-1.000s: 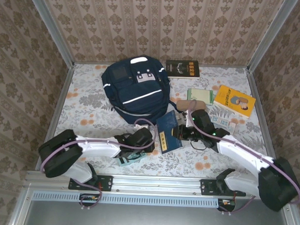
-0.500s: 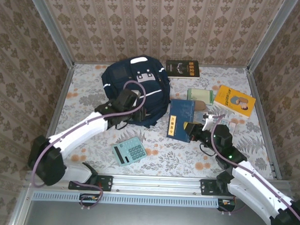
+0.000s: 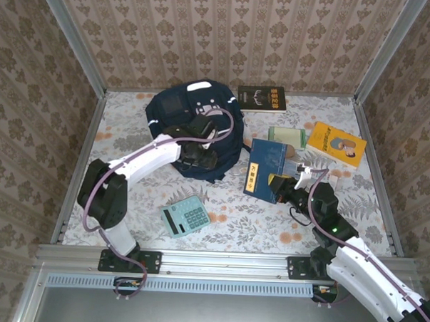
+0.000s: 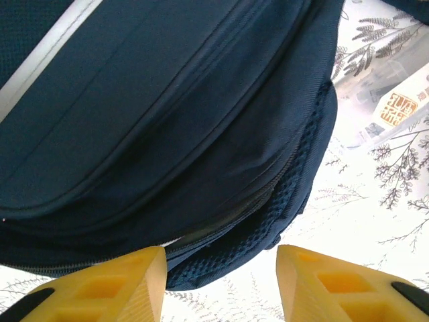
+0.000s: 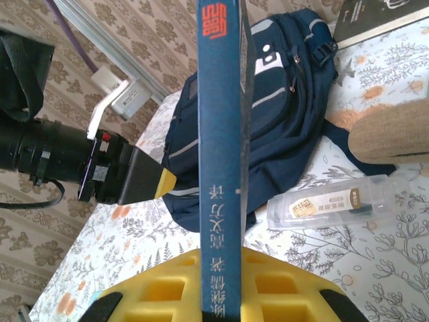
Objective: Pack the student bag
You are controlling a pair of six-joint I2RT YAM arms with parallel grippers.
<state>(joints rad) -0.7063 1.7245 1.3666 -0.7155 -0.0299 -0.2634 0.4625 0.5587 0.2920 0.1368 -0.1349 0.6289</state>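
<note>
One student bag is laid at 11 o'clock on the tabletop, with the left end effector held apart over its zippered edge, judged ready for opening, and a blue book clamped in the right end effector at the bag's 4 o'clock, awaiting insertion.

In view are 1 bag, 1 calculator, 1 green pad, 1 tan pouch and 1 clear case. There are 3 books: 1 black book, 1 yellow book and 1 blue book. There are 2 arms, 1 on each side: the left arm and the right arm.
</note>
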